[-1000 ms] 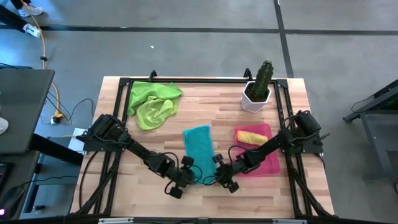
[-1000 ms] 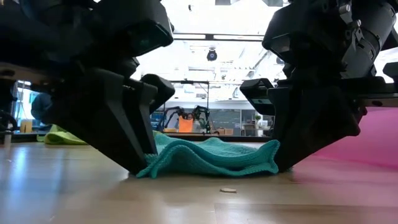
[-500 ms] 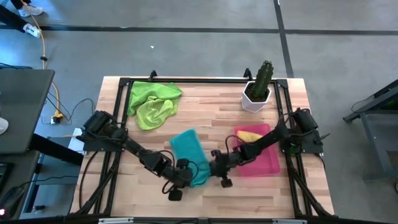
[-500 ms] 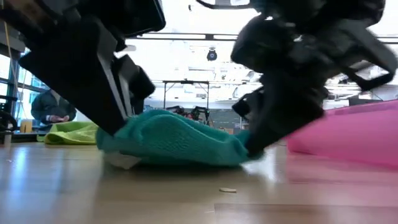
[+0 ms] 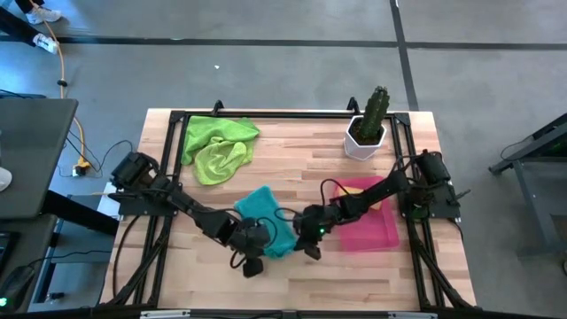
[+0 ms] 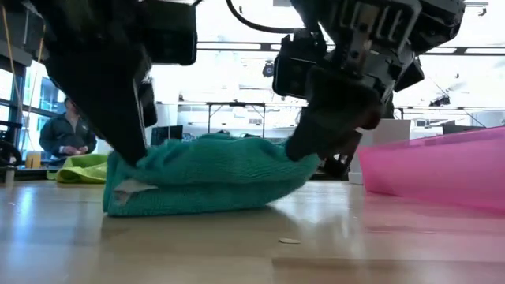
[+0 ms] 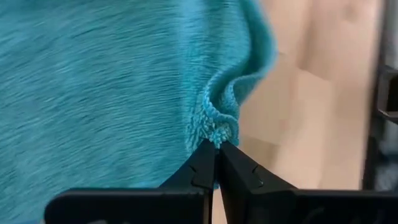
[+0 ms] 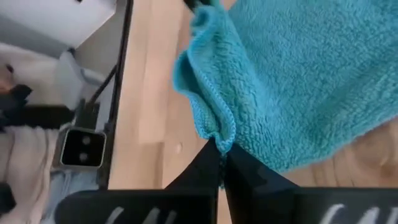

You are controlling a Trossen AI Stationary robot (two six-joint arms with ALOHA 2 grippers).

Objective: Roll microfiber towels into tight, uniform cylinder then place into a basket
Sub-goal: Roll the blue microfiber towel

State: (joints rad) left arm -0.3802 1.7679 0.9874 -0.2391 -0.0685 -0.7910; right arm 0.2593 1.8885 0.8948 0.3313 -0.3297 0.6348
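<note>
A teal towel, two lime green towels, a translucent pink-red basket, a green cactus in a white pot, on a pale wood table.

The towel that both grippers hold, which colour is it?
Teal towel; the left wrist view shows it best.

The soft teal microfiber towel, earlier flat and long, now lies folded over itself, farther from the shallow pink-red plastic basket.

floor: grey concrete | windows: bright | person: seated, far left
</note>
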